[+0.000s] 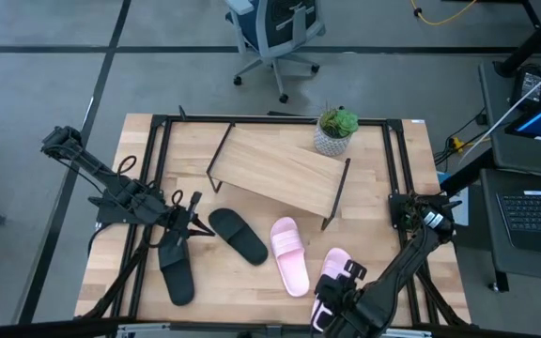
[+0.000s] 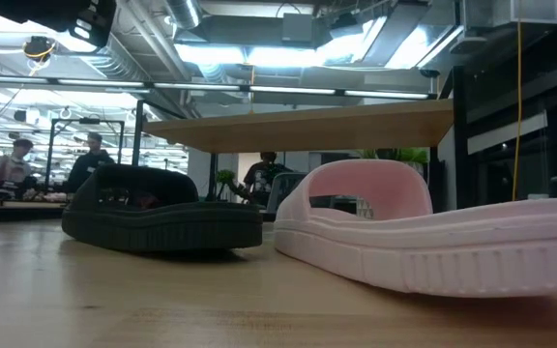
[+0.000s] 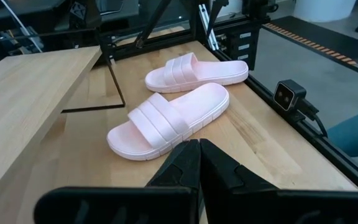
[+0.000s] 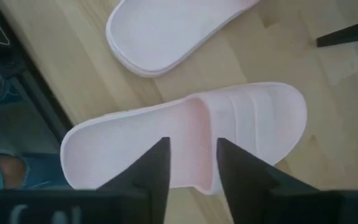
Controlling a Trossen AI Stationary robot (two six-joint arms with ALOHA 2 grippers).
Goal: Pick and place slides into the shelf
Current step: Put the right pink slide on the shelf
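Observation:
Two pale pink slides lie sole-down near the table's near right: one (image 1: 289, 255) and one (image 1: 334, 270). One black slide (image 1: 238, 235) lies at the centre, another (image 1: 177, 272) at the near left. The shelf (image 1: 280, 169) stands askew toward the far side, its board (image 2: 298, 126) on thin black legs. My left gripper (image 3: 199, 158) is shut beside the black slides (image 1: 193, 221), holding nothing. My right gripper (image 4: 191, 163) is open above the right pink slide (image 4: 191, 134), fingers over its footbed just behind the strap (image 4: 253, 118).
A potted plant (image 1: 334, 131) stands at the shelf's far right corner. A black metal frame (image 1: 397, 169) runs along the table's edges. A small camera (image 3: 289, 96) is mounted at the table's near edge. Bare wood shows at the table's far left (image 1: 144, 150).

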